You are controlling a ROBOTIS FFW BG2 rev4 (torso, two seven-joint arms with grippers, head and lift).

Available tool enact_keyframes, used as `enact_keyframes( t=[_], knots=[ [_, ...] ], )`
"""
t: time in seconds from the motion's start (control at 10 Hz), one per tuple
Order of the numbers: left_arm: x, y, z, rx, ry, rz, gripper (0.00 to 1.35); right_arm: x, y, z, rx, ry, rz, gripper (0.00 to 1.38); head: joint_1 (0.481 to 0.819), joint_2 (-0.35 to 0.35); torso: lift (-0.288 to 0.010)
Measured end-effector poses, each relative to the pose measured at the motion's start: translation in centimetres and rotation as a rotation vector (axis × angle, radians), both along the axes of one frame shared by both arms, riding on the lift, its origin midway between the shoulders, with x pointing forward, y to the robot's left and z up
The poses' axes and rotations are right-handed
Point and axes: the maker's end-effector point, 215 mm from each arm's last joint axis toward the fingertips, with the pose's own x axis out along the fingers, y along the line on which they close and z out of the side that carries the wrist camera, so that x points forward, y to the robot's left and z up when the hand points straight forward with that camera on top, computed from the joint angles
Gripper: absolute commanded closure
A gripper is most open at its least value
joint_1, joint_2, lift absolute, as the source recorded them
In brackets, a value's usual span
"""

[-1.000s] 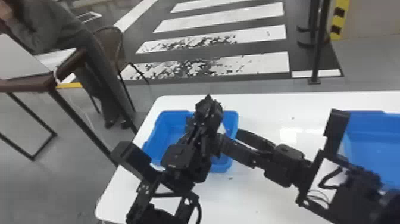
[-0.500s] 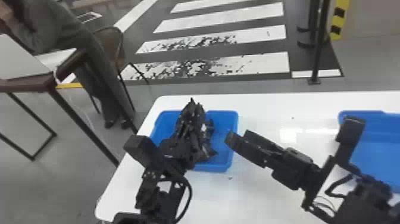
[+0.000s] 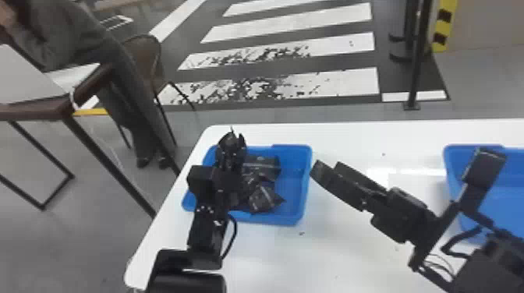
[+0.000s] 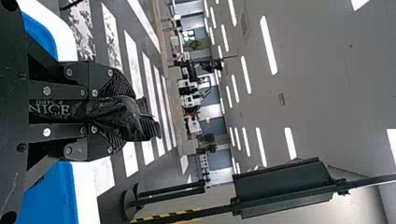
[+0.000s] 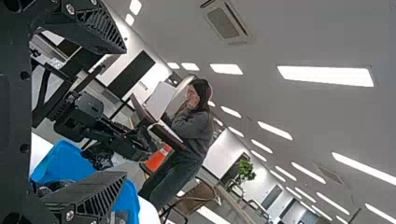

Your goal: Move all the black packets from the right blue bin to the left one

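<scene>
Over the left part of the left blue bin (image 3: 306,183) is my left gripper (image 3: 231,146). In the left wrist view the left gripper (image 4: 123,109) is shut on a black packet (image 4: 116,116), which lies crumpled between its fingers. Other black packets (image 3: 265,198) lie in that bin, partly covered by the left arm. Between the two bins my right gripper (image 3: 326,171) hangs just right of the left bin's rim; in the right wrist view the right gripper (image 5: 119,112) has its fingers wide apart with nothing held. The right blue bin (image 3: 452,167) is partly hidden behind the right arm.
Both bins stand on a white table (image 3: 351,253), whose left edge runs close beside the left bin. A dark side table (image 3: 35,111) and a chair (image 3: 146,58) stand on the floor to the left. A black post (image 3: 416,70) rises behind the table.
The left gripper has moved away from the right one, leftward over the left bin, with the packet in it. The right gripper has barely moved and is still open.
</scene>
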Motion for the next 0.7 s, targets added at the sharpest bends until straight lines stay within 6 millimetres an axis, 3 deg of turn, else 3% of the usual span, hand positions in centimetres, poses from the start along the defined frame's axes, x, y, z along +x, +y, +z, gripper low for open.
enact_keyframes(
  t=[0.1,0.2,0.3,0.4,0.7],
  knots=[
    [0.6,-1.1,-0.4,-0.019,-0.012,-0.019,0.19,0.0,-0.2,0.1,0.002,-0.002,-0.003,0.11,0.695,0.35,-0.14],
    [0.9,-2.7,-0.7,-0.05,-0.016,-0.053,0.0,0.1,-0.4,0.2,0.004,-0.004,-0.008,0.11,0.695,0.35,-0.14],
    [1.0,-4.5,-0.3,-0.082,-0.033,-0.096,0.09,0.3,-0.9,0.3,0.003,-0.01,-0.019,0.11,0.695,0.35,-0.14],
    [0.7,-6.0,1.1,-0.105,-0.083,-0.135,0.08,0.9,-1.9,0.8,-0.02,-0.045,-0.05,0.11,0.695,0.35,-0.14],
    [-2.2,-9.1,7.7,-0.209,-0.295,-0.251,0.03,3.9,-8.2,3.3,-0.158,-0.209,-0.232,0.11,0.655,0.263,-0.14]
  ],
)
